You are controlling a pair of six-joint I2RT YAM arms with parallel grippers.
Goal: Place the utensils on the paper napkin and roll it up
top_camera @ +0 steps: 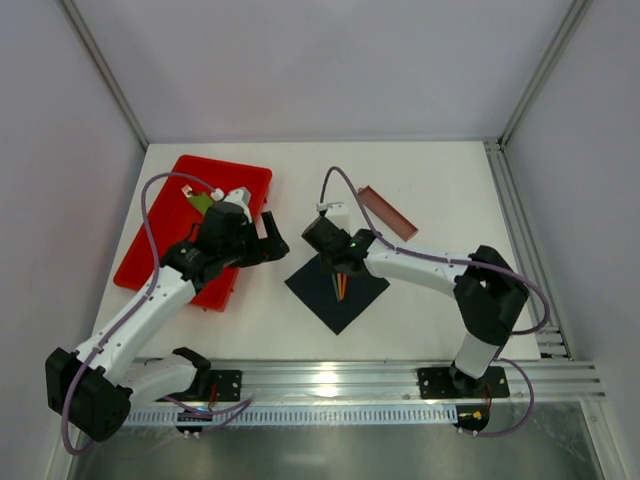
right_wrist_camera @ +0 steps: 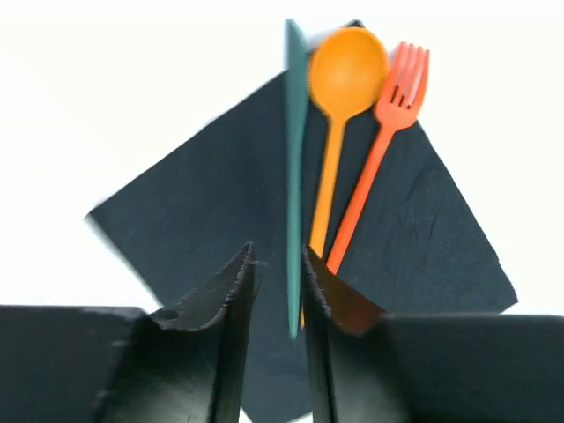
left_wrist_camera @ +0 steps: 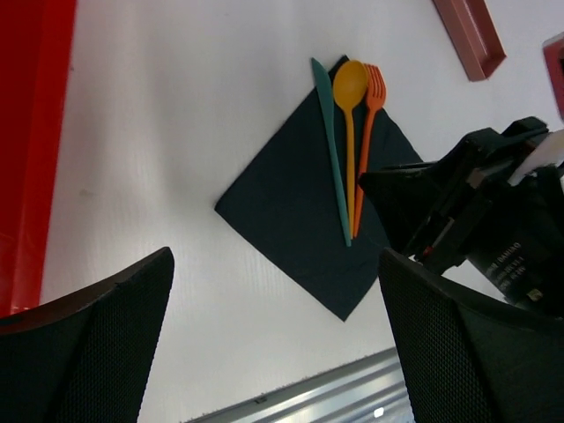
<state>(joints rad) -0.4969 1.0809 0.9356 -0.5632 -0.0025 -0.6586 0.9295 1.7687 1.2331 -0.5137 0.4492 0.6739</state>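
Note:
The black paper napkin (top_camera: pixel 322 292) lies as a diamond on the white table, in front of the right arm. On it lie a teal knife (right_wrist_camera: pixel 295 132), a yellow-orange spoon (right_wrist_camera: pixel 348 70) and an orange fork (right_wrist_camera: pixel 401 84), side by side. They also show in the left wrist view: the knife (left_wrist_camera: pixel 330 141), the spoon (left_wrist_camera: pixel 349 84), the fork (left_wrist_camera: pixel 374 84) and the napkin (left_wrist_camera: pixel 291 220). My right gripper (right_wrist_camera: pixel 278 260) hangs just over the napkin (right_wrist_camera: pixel 203 220), its jaws a narrow gap apart and empty above the utensils. My left gripper (left_wrist_camera: pixel 275 256) is wide open and empty, left of the napkin.
A red tray (top_camera: pixel 235 180) lies at the back left with a flat green piece (top_camera: pixel 203 203) in it. A long brown tray (top_camera: pixel 387 211) lies behind the napkin to the right. A metal rail (top_camera: pixel 400 375) runs along the near table edge.

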